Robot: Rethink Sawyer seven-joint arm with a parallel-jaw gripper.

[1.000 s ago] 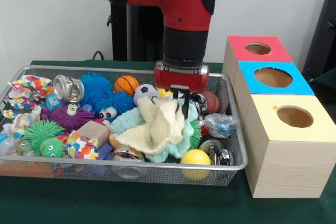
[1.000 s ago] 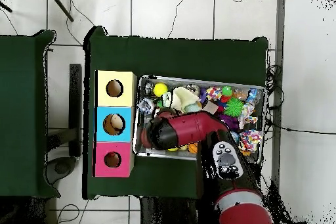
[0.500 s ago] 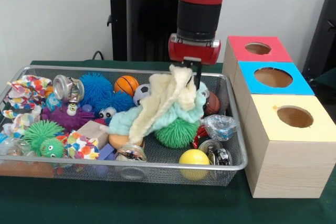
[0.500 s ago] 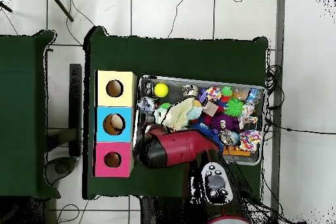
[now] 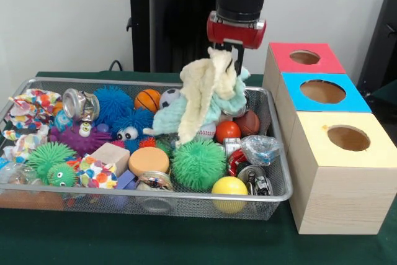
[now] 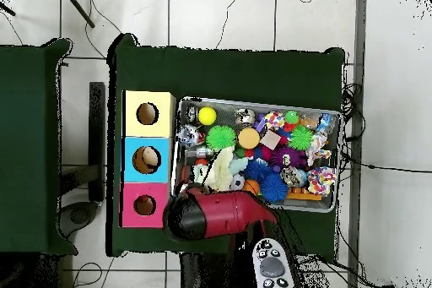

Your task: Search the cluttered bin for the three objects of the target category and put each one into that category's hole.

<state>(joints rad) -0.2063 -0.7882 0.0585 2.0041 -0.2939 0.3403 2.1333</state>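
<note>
The gripper (image 5: 227, 54) has climbed higher than it stood half a second ago, and it is pinched shut on the top of the cloth bundle (image 5: 208, 94), a cream rag tangled with a pale teal one, which now hangs clear above the wire bin (image 5: 276, 181) with only its lower folds trailing near the toys. Lifting it has uncovered what lay beneath: the green spiky ball (image 5: 198, 164), an orange disc (image 5: 149, 160) and a small red ball (image 5: 227, 131) now show plainly, where a second ago the cloth covered that patch. By my reading the cloth is the thing being sorted, and the carry toward the boxes is the next step (which hole it belongs to I cannot tell from here). The red box (image 5: 305, 58), blue box (image 5: 322, 93) and yellow box (image 5: 347, 139) stand in a row just beside the bin, each with a round hole on top. Everything rests on a dark green tablecloth (image 5: 186, 240); the overhead view shows a pale tiled floor (image 6: 228, 14) around the table, with cables running across it.
</note>
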